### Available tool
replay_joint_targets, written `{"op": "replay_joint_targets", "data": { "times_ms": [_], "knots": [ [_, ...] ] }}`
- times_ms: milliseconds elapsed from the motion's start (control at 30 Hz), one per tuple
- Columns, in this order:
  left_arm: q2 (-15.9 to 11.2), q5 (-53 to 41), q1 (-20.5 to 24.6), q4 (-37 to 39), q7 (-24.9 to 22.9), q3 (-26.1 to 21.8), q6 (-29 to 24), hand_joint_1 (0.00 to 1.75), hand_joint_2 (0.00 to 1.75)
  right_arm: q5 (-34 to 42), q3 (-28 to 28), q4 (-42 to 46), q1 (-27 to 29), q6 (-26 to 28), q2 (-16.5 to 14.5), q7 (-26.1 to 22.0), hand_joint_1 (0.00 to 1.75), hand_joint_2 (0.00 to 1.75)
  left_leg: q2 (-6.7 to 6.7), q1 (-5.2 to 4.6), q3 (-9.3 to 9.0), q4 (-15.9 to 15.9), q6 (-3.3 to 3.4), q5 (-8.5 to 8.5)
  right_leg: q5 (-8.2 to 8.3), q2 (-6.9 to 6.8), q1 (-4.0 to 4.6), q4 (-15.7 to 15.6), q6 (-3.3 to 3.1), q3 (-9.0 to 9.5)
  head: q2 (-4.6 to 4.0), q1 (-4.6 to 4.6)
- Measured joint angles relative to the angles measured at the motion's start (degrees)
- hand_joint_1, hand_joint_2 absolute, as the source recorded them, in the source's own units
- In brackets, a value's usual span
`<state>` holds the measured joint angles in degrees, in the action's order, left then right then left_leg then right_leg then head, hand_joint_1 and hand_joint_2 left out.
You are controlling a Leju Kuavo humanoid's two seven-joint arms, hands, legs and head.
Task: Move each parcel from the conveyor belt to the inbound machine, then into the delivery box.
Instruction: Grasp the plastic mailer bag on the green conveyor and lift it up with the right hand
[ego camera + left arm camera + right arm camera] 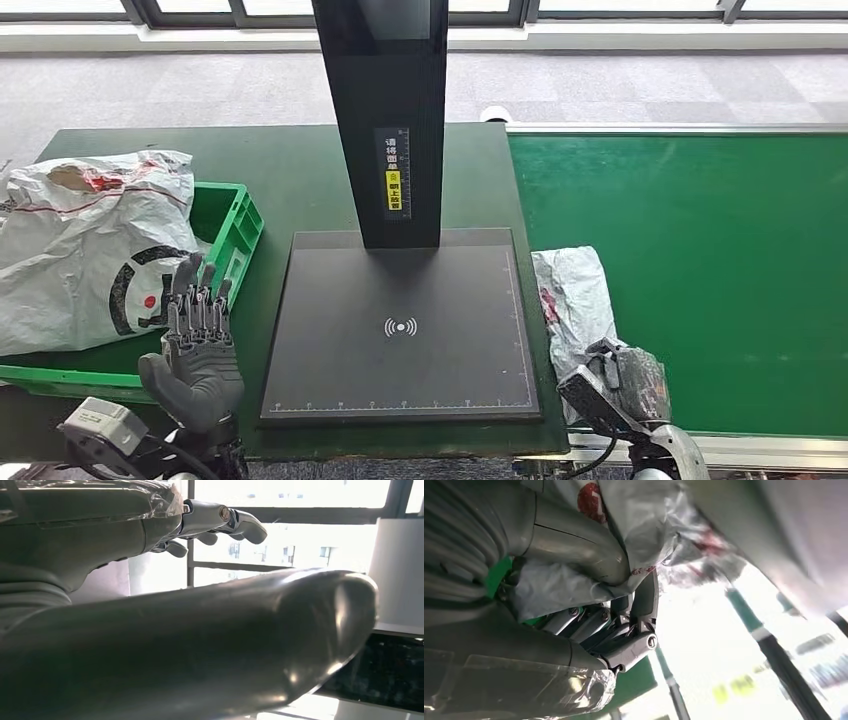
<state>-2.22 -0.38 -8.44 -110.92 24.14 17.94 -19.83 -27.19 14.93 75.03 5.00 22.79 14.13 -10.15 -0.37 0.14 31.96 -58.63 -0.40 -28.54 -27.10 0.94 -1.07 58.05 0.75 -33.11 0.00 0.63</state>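
A grey plastic parcel [572, 300] with red print lies at the left end of the green conveyor belt [700, 270], beside the black inbound machine platform [400, 330]. My right hand [625, 385] grips the parcel's near end; in the right wrist view the thumb and fingers [624, 630] pinch the crumpled plastic [644, 540]. My left hand [195, 345] is raised with its fingers apart and nothing in it, between the platform and the green delivery box [235, 235]. A large white parcel [85, 240] lies in that box.
The machine's black column [395, 120] stands at the back of the platform. The platform and the box sit on a dark green table [300, 180]. The belt's metal rail [760, 447] runs along its near edge.
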Motion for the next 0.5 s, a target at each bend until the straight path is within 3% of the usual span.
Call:
{"op": "replay_joint_targets", "data": {
  "times_ms": [200, 333, 500],
  "knots": [
    [0.43, -0.32, -1.54, -0.62, 1.57, 0.00, -0.17, 0.00, 0.00, 1.47, -2.15, 17.30, 5.91, 6.49, -1.14, -5.51, 1.75, 1.75, -0.16, 0.01, 0.05, 0.02, 0.00, 0.00, -0.07, -0.14, 0.01, 0.00, -0.01, 0.01, 0.00, 0.00],
    [0.58, -0.32, -1.64, -0.62, 1.79, 0.00, -0.16, 0.00, 0.00, 2.03, -2.93, 22.44, 7.79, 7.28, -1.54, -6.80, 1.75, 1.75, -0.13, -0.01, 0.03, 0.00, 0.00, -0.01, -0.07, -0.12, -0.02, 0.00, -0.01, 0.01, 0.00, 0.00],
    [0.72, 0.15, -1.62, -0.51, 2.35, 0.00, 0.48, 0.00, 0.00, 1.26, -3.51, 29.76, 11.46, 11.53, -2.60, -12.49, 1.75, 1.75, -0.18, -0.02, 0.02, -0.01, 0.01, 0.00, -0.06, -0.16, -0.03, -0.01, 0.00, 0.05, 0.00, 0.00]
  ]
}}
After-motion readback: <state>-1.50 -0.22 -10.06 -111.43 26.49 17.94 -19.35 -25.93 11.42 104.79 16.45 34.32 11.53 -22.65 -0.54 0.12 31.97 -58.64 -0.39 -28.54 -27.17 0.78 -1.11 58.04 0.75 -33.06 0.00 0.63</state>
